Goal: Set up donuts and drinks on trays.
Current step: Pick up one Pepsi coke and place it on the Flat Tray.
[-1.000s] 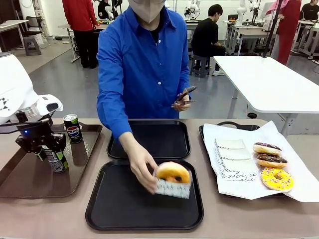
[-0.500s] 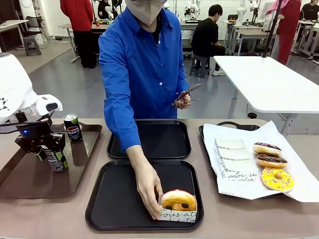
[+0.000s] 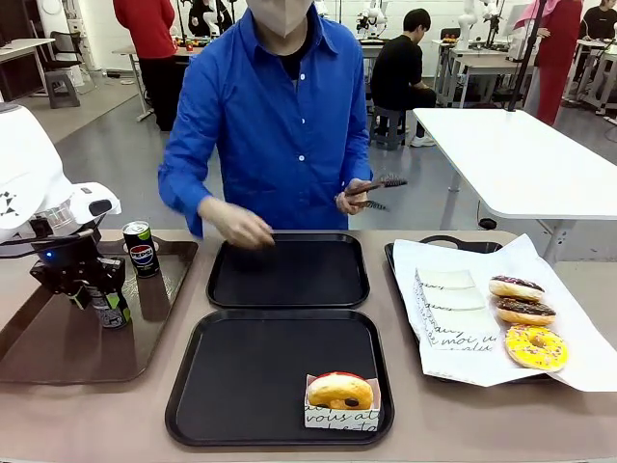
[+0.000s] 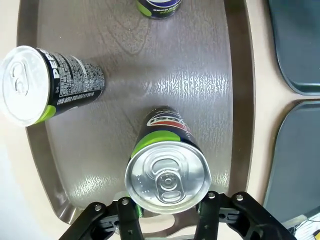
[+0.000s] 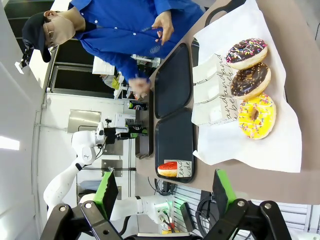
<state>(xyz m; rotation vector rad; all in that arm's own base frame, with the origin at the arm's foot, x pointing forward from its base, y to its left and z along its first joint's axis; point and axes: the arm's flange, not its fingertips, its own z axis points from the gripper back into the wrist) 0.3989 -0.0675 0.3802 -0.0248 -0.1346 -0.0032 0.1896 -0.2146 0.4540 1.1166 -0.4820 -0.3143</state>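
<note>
matte plastic trays [image 3: 251,376], shiny metal can [image 4: 167,177]

The left arm [image 3: 29,183] reaches in over the left edge of the worktop [image 3: 96,415], wrist turned downward. The left gripper [image 3: 96,289] is closed around an upright can [image 4: 167,172], one finger on each side. The right gripper [image 5: 164,192] hangs well above the worktop, jaws spread wide, holding nothing.

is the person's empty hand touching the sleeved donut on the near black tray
Apart. The front view shows the empty hand at the far tray's back edge, while the sleeved donut lies by the near tray's front rim.
</note>
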